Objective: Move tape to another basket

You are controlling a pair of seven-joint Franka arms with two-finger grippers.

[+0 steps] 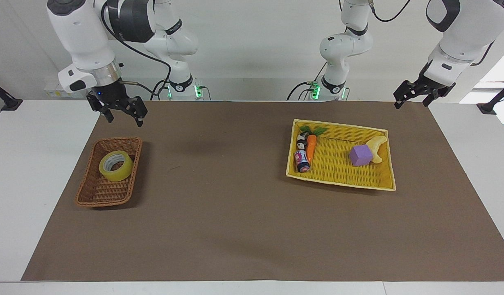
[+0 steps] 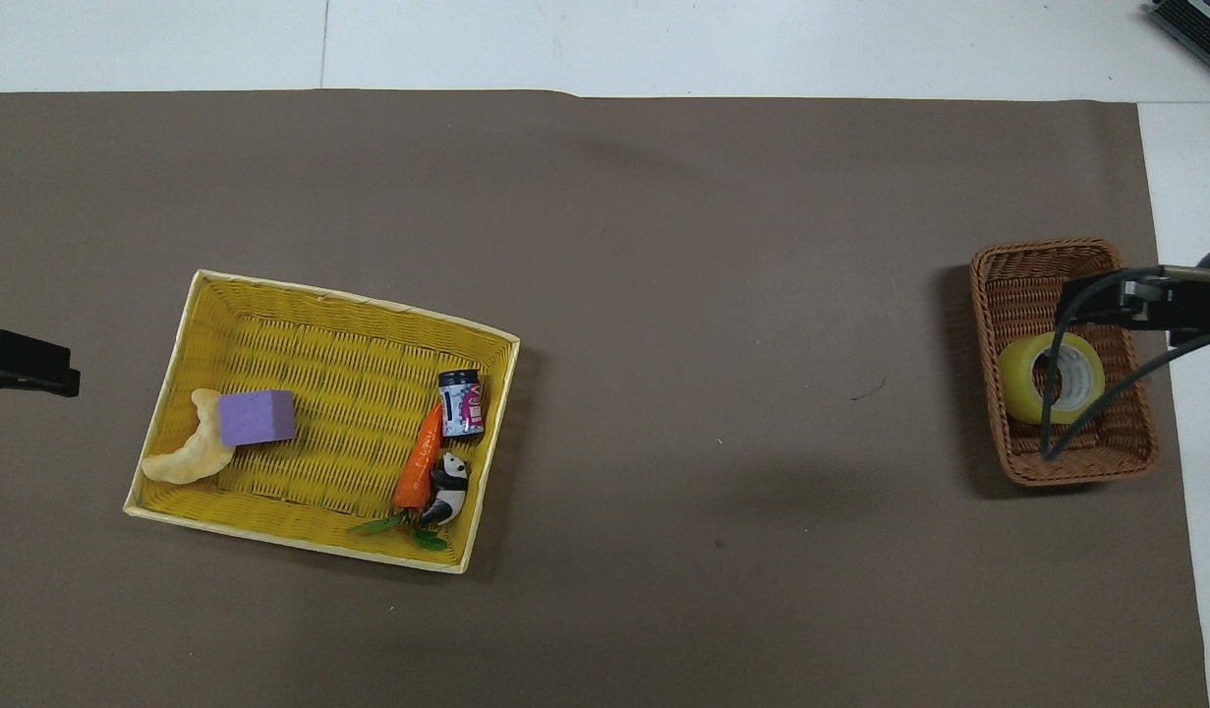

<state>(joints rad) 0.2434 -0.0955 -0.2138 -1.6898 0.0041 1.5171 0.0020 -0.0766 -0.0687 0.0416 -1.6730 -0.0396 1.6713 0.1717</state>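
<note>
brown mat (image 1: 235,213): broad bare middle. yellow tray (image 1: 342,183), toward left arm's end. basket (image 1: 97,196), toward right arm's end, holds tape (image 1: 116,166). right gripper (image 1: 120,119), fingers spread, empty, raised over mat edge. left gripper (image 1: 412,100), fingers apart, waits over mat corner.

Glossy translucent tape (image 1: 116,165); rough woven wicker basket (image 1: 95,194)

Bright, even light falls from above, and both views are sharp throughout. A soft, faint shadow lies on the brown mat (image 1: 235,213) beside the wicker basket (image 1: 97,197). Daylight glares white at the window (image 1: 497,73) past the left arm's end of the worktop.
</note>
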